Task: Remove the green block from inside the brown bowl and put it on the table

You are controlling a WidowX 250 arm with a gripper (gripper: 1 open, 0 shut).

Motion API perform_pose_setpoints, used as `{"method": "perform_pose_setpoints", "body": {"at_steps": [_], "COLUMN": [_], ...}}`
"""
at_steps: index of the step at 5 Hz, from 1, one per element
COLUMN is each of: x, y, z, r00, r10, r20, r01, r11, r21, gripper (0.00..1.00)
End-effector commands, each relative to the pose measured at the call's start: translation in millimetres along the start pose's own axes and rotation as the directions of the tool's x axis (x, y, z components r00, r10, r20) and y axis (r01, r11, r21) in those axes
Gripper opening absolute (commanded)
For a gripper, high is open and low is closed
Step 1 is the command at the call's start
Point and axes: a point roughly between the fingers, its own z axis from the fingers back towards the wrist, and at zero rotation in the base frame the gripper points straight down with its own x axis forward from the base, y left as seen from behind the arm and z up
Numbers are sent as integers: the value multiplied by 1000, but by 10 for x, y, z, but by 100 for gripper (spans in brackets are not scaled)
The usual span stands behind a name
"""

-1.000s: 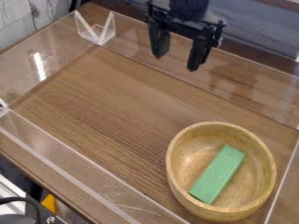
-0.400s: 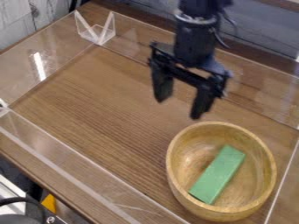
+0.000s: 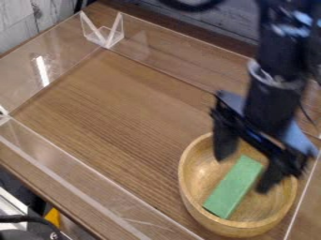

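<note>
The green block (image 3: 230,191) lies flat inside the brown bowl (image 3: 201,202), which sits at the near right of the table (image 3: 113,103). My gripper (image 3: 254,160) hangs open directly over the bowl, its two dark fingers (image 3: 226,142) straddling the block's far end. Nothing is held between them. The arm covers part of the bowl's far rim.
Clear acrylic walls (image 3: 75,178) run along the table's edges. A small clear triangular stand (image 3: 103,30) sits at the far left corner. Bare wood-grain surface stretches left of the bowl.
The gripper has travelled from the far side of the table toward the near right and down, now over the bowl. It stayed open. The block and bowl have not moved.
</note>
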Motion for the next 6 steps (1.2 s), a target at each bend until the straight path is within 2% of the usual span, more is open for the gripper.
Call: {"method": "perform_pose_setpoints", "body": {"at_steps": [1,2,3,4,6], "x": [-47,-47,35,106,166], "y": [100,226,197,171,-84], "z": [239,289,304,349,62], "r00": [995,989,986,985,981], "r10": [28,52,34,20,-23], "r20": [101,136,162,170,195], "r01": [-28,-53,-37,-24,17], "r11": [1000,999,999,999,999], "r21": [-2,6,16,24,35], "gripper": [100,100,100,100,100]}}
